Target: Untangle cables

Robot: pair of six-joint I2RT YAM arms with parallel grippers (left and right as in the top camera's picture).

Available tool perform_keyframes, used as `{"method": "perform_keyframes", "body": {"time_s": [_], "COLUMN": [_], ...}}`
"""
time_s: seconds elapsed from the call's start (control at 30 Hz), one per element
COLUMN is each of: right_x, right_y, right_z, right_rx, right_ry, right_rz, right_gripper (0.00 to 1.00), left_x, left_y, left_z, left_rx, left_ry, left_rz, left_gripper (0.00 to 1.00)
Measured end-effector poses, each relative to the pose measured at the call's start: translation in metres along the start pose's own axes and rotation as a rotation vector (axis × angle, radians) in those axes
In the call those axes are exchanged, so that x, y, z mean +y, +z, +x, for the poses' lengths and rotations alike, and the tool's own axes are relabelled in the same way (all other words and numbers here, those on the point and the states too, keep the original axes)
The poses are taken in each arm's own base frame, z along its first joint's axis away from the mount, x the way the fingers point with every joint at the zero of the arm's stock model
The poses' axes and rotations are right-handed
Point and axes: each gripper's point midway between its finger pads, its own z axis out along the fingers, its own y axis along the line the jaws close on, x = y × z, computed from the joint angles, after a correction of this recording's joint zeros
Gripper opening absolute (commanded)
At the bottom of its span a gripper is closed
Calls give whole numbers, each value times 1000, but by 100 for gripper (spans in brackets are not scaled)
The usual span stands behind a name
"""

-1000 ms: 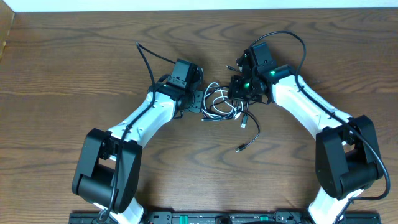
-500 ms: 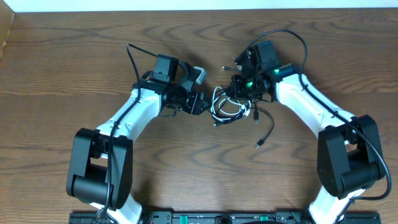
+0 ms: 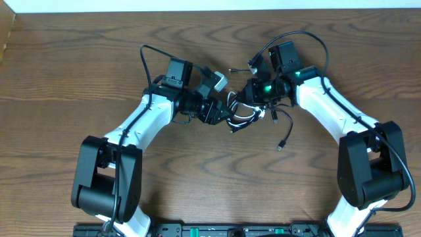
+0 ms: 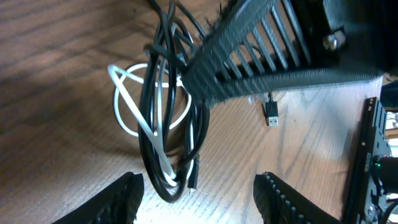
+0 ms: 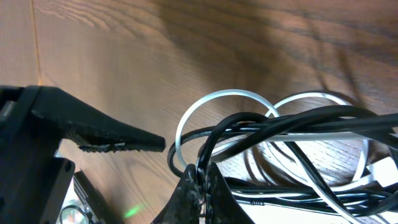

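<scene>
Above the middle of the brown wooden table, a thin, bendy black cable and a shorter, thin white cable were looped together in one small bunch. The white loops went in and out of the black ones. One end of the black cable trailed out of the bunch, and its small black plug hung above the wood on the right arm's side.

The right gripper was pinched tight on a strand of the black cable at the edge of the bunch. The left gripper had its two fingers spread apart and held nothing. The bottom of the bunch sat just in front of it. I could not tell if it touched.

Both cables looked very light, soft and floppy. They would bend and sag while they were held up. Their skin looked smooth, so a loose pinch could slip. A hard pull would likely make the knot tighter, and the hard little plugs could catch in a loop. The best place to grab looked like the white loop that stuck out to one side, away from the black strands.
</scene>
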Motion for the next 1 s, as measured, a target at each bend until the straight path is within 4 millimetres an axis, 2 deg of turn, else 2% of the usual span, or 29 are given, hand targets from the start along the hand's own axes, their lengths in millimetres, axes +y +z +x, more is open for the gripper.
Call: {"method": "perform_keyframes", "body": {"time_s": [0.43,0.63,1.0], "right_x": [13,12,2], "right_y": [2,1,-5], "right_z": [8,10,9], "right_rx": [36,45,43], "right_ry": [-39,-58,-46], "right_rz": [-62,-61,-48], "right_gripper": [1,1,1], "left_x": [3,5,15], "left_y": [0,0,8], "left_z": [-7,-6,-1], "left_rx": [-23,-20,-6], "left_ry": [17,14,-21], "left_rz": [-12,-27,-47], "left_gripper": [60,56,56]}}
